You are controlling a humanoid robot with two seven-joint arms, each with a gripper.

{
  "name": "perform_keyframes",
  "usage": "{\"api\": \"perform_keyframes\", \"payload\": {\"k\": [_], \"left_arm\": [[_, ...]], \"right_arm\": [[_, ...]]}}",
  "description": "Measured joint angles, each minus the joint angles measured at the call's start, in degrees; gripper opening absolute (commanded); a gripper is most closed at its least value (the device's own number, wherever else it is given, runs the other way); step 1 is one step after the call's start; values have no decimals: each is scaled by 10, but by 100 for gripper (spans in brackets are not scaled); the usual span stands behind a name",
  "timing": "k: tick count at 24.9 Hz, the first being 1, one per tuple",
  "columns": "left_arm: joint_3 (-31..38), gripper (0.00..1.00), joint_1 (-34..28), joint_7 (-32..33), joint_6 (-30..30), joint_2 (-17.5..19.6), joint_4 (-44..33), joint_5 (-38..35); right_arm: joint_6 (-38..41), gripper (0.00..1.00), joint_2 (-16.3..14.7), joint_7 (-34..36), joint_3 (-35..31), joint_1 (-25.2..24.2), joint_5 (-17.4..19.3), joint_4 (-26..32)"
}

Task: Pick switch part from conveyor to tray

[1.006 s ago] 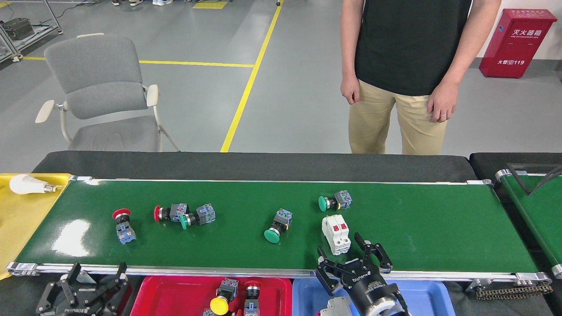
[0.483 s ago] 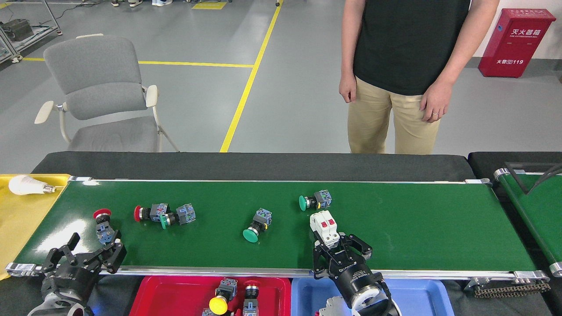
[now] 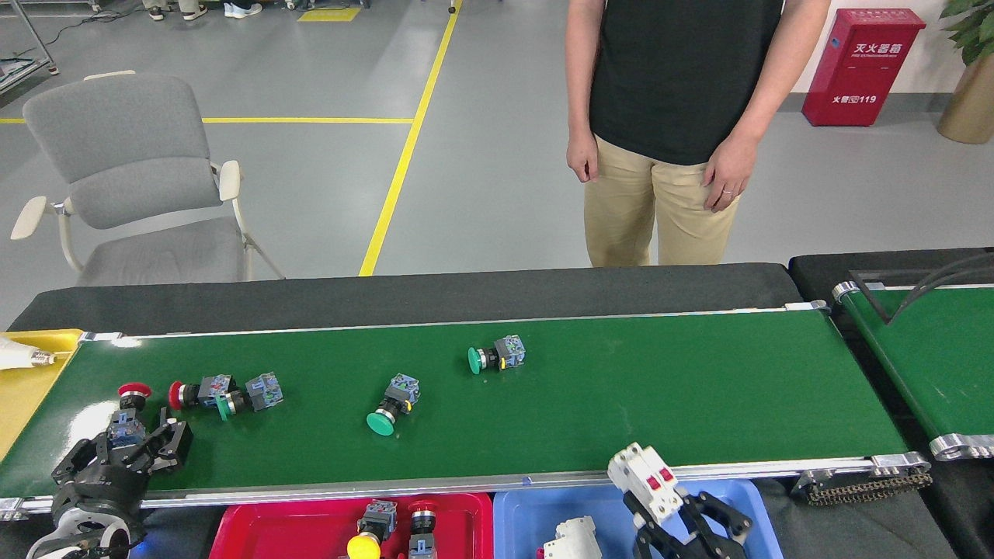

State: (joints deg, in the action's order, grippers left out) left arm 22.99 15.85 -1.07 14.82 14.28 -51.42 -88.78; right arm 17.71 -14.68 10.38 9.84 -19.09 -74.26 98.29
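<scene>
Right end effector (image 3: 674,519): closed on the white breaker (image 3: 647,481), the part tilted, its red toggles facing up; it hangs over the near rail, above the blue tray (image 3: 524,516)
Left end effector (image 3: 124,458): fingers spread around the red-capped switch (image 3: 128,411) at the belt's left end; whether they touch it I cannot tell
Blue tray: another white part (image 3: 571,537) already lies inside, just left of the held one
Red tray (image 3: 303,524): beside the blue one; holds a yellow-capped switch (image 3: 366,539) and a dark one
Conveyor (image 3: 699,388): two green-capped switches (image 3: 392,404) and a tangled red-and-green pair (image 3: 225,392) lie on the belt, well apart from the right arm
Step in hand: placing the breaker, judging by its position over the blue tray
How to do it well: lower toward bare tray floor right of the resting part; release low so it does not bounce; on the left, close squarely on the switch body, not the cap
Person (image 3: 668,116): stands beyond the tabletop, hands down
</scene>
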Motion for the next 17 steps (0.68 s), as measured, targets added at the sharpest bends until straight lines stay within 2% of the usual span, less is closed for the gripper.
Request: {"api": "perform_keyframes", "payload": {"k": [2, 4, 6, 10, 11, 14, 17], "left_arm": [[-8, 4, -14, -10, -3, 1, -15, 15], [-30, 4, -49, -19, 18, -1, -66, 20], [-45, 5, -101, -22, 63, -5, -150, 28], [-63, 10, -220, -25, 192, -27, -320, 44], [-66, 22, -246, -25, 219, -36, -352, 45], [-83, 99, -299, -24, 275, -49, -418, 45], [-105, 100, -311, -22, 293, -69, -449, 46]], "right_arm": [[8, 98, 1, 7, -25, -7, 4, 0], [9, 98, 14, 8, -54, -6, 22, 1], [12, 99, 48, 10, -84, 0, 44, 1], [1, 99, 93, -2, -124, 32, 49, 2], [-8, 99, 102, -12, -125, 34, 49, 2], [-27, 99, 106, -60, -126, 33, 44, 2], [-38, 99, 122, -93, -126, 33, 21, 11]]}}
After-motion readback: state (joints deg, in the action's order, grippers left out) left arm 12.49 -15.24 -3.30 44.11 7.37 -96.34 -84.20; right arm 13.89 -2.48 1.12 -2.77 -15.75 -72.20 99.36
